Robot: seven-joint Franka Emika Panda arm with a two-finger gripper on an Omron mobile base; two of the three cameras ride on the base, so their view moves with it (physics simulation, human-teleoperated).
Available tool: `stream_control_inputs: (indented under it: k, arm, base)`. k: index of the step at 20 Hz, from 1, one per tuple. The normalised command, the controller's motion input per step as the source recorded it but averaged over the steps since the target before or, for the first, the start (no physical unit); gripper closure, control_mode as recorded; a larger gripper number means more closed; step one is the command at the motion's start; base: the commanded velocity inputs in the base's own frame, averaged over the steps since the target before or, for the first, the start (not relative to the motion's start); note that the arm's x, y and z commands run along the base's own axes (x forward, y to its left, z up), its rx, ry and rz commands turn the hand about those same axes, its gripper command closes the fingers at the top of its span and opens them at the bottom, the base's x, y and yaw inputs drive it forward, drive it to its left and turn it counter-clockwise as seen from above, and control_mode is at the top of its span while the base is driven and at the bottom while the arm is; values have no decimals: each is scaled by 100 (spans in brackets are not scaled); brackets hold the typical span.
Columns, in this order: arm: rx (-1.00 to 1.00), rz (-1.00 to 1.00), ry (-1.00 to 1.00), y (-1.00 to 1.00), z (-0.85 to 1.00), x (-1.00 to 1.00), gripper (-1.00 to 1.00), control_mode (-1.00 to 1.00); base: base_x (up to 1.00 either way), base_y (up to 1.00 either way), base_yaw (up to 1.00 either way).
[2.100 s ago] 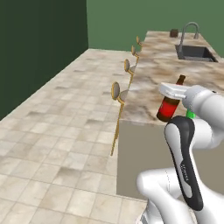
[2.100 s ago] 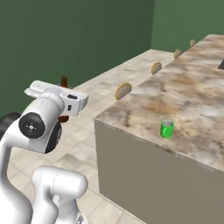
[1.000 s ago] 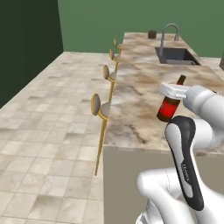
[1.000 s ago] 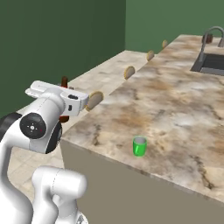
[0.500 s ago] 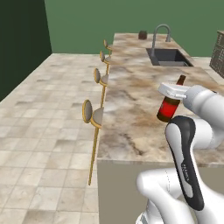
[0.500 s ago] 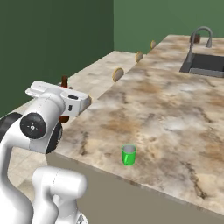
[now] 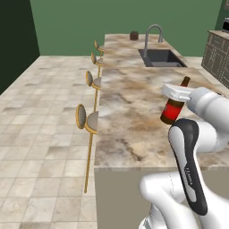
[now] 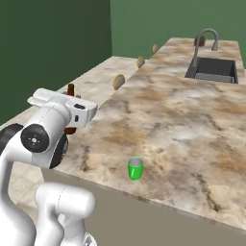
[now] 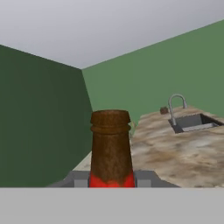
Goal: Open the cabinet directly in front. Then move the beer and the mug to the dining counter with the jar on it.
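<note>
- End effector (image 9: 112, 178): clenched on the beer (image 7: 173, 103); in the hand view a grey finger pad (image 9: 78, 178) sits against each side of the red neck band.
- Beer: a dark brown bottle with a red label, held upright above the near end of the desk (image 7: 125, 112), clear of the marble top — in the left base view it stands just ahead of the white wrist.
- In the right base view the beer's neck (image 8: 71, 90) rises behind the arm's white hand, over the desk's near left corner.
- Mug (image 8: 135, 168): bright green, upright on the desk near its front edge, well apart from the beer.
- Jar (image 7: 133, 35): small and dark reddish-brown, standing at the far end of the desk, just beyond the faucet (image 7: 153, 35).
- Sink (image 7: 162, 57): a dark basin set into the marble top, between the jar and the held beer.
- Stools (image 7: 87, 119): round, gold-framed, lined along the desk's left side over the tiled floor (image 7: 40, 116).
- Walls: green — darker on the left.
</note>
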Motion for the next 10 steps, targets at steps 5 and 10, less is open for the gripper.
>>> stream_control_inputs:
  k: [5, 10]
  arm:
    - [0, -16, -13, 2, 0, -1, 100, -100]
    - [0, -6, -6, 0, -2, -15, 100, -100]
  base:
    - [0, 0, 0]
    - [0, 0, 0]
